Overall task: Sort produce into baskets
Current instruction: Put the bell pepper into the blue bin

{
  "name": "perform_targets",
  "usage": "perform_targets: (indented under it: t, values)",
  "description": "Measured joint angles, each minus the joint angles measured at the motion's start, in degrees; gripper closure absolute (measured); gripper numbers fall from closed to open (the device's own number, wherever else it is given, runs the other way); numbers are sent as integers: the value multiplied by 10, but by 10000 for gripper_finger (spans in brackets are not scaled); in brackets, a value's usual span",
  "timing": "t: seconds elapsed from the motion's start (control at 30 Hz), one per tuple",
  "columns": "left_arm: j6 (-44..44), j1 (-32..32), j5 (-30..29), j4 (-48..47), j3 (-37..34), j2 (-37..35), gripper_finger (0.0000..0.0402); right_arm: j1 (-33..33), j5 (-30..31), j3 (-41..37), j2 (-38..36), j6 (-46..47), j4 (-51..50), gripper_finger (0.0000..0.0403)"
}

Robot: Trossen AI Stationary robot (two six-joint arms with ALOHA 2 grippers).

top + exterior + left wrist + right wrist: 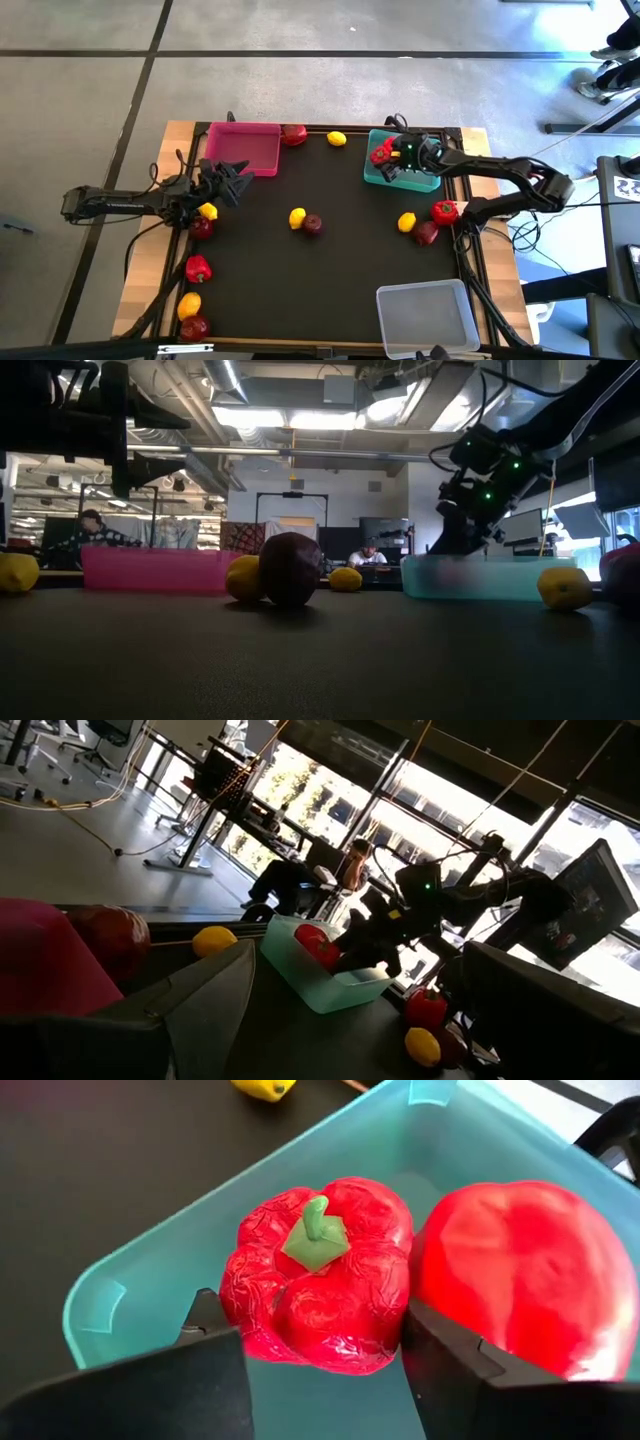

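At table's left edge: left gripper (232, 181) hovers just beside magenta basket (243, 147), fingers spread, nothing held; yellow lemon (208, 211) and dark apple (201, 228) just below it. Risk: descent could nudge the pair, round toys roll.
Centre: lemon (297, 217) touching apple (313, 225), unsorted.
Right: right gripper (320, 1345) down inside teal basket (150, 1270), fingers straddling red pepper (320, 1275), wide, no squeeze evident; second pepper (520, 1270) pressed against it. Risk: finger catches neighbour or basket wall on withdrawal, tipping tray. Clear basket (423, 314) near front edge.

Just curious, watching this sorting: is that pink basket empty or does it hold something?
Empty: the high view shows only bare floor inside the pink basket; the nearest apple lies outside its rim.
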Motion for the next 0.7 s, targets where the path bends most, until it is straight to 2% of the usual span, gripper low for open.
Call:
perform_targets:
  t: [0.27, 0.53, 0.7]
  values:
    - [0, 0, 0, 0, 0, 0, 50, 0, 10, 2, 13, 2, 4, 245]
    - [0, 0, 0, 1, 0, 0, 50, 0, 12, 2, 13, 0, 0, 190]
    - [0, 0, 0, 1, 0, 0, 50, 0, 16, 0, -1, -11, -9, 169]
